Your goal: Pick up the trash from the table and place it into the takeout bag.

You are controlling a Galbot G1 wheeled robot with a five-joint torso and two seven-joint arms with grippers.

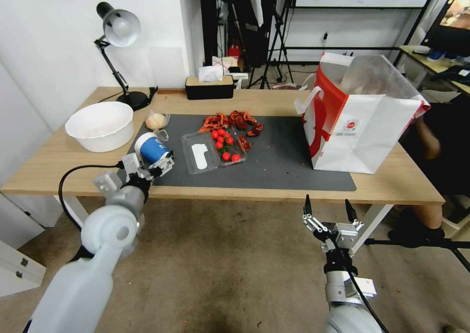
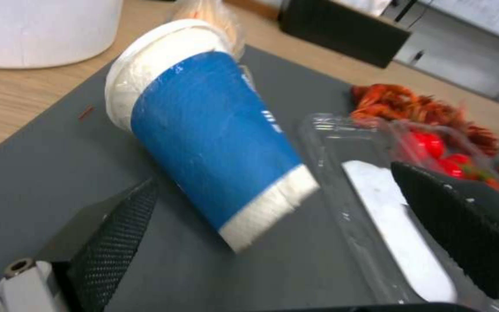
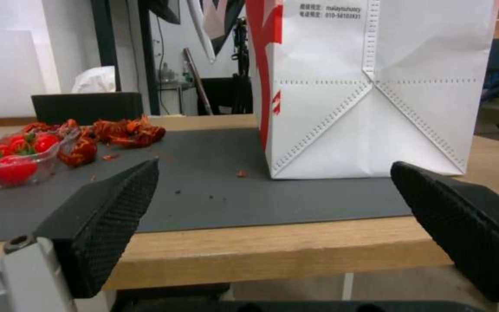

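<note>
1. Trash is spread over the dark grey mat [image 1: 274, 166] on the light-wood table [image 1: 391, 183]: a blue white-lidded cup [image 1: 152, 149], a small clear plastic bag [image 1: 156, 121] with something pale inside, a clear plastic clamshell box [image 1: 213, 149] holding red cherry tomatoes [image 1: 224, 144], and a heap of red crayfish shells [image 1: 232, 121].
2. That cup lies tilted at the mat's near left corner, its white lid [image 2: 145, 65] pointing away from the robot toward the plastic bag just behind it.
3. At the cup, the left gripper [image 1: 147, 165] has its fingers spread wide, one on each side of the cup's base; the left wrist view shows a gap between the cup [image 2: 215, 138] and each black pad [image 2: 122, 225], so nothing is clamped.
4. Below the table's front edge, well apart from the trash, the right gripper [image 1: 329, 210] hangs with its fingers parted and empty.
5. On the right end of the mat stands the takeout bag [image 1: 362, 127], upright, mouth open, silvery lining visible.
6. Off the mat at the left, a white bowl [image 1: 100, 126] sits on the wood, with a desk lamp [image 1: 120, 54] behind it and a black tissue box [image 1: 209, 87] at the far edge.
</note>
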